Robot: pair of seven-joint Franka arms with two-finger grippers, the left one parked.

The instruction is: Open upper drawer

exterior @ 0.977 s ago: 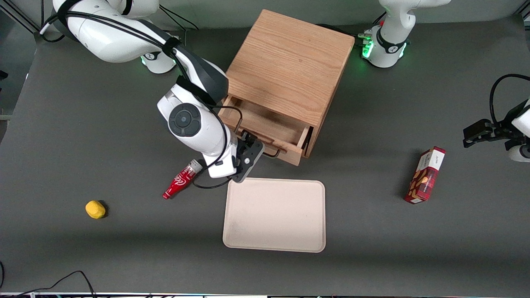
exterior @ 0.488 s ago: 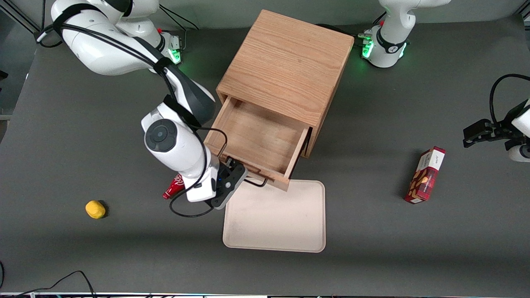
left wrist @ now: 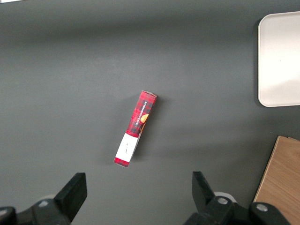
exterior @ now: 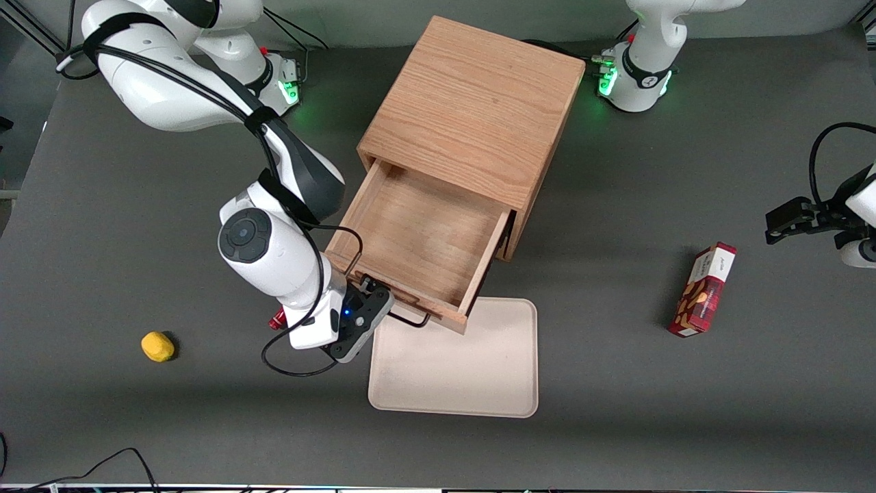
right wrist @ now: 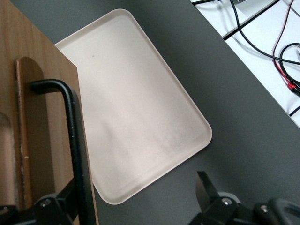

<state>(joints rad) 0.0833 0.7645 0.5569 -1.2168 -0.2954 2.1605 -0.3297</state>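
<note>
Pulled farther out than half a second ago, the upper drawer now shows most of its wooden tray, and its front edge overhangs the corner of the beige tray lying on the bench. With it, the tool has drawn back toward the front camera and sits at the drawer's front, at the working-arm end of the black handle. In the right wrist view its fingers stand spread, one close beside the handle bar and the other well apart over the bench, so the grip looks loosened rather than pinching. Any further pull would run along the drawer's slide line, away from the cabinet, though the drawer appears near full travel already.
</note>
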